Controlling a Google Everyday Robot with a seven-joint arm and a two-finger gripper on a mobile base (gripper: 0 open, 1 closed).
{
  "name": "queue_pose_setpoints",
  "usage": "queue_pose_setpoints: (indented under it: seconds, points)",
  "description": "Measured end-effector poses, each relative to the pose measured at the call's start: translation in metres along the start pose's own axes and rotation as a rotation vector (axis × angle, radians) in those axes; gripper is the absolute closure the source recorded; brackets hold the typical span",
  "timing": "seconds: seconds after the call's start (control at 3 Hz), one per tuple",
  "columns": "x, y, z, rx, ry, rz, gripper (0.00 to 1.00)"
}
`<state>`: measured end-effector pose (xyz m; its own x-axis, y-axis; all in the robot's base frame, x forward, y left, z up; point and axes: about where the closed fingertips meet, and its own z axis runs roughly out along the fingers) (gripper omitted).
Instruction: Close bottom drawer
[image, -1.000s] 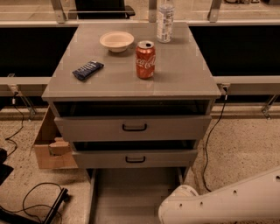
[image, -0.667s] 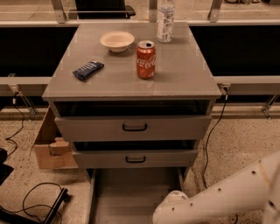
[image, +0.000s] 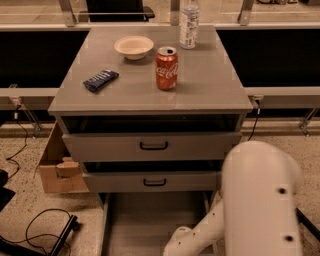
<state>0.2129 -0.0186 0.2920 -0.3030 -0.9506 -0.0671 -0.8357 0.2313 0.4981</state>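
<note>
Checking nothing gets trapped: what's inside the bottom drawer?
The visible grey floor of the bottom drawer is bare. The arm covers its right side, and its front is out of frame. The gripper is out of view, past the lower edge.

This looks like a robotics lab or test room in an office building — a white robot arm leans in at lower right, its gripper out of sight below the picture's edge. A grey drawer cabinet stands on a speckled hard floor. Around it are loose black cables, an open cardboard box and metal rails — a workroom, not a home.
</note>
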Motion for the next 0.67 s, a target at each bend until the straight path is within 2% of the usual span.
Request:
queue_pose_setpoints:
  seconds: [0.33, 0.67]
  points:
    - [-0.018, -0.045, 0.073, -0.047, -0.010, 0.015, 1.00]
    - [-0.020, -0.059, 0.128, -0.114, -0.015, 0.037, 1.00]
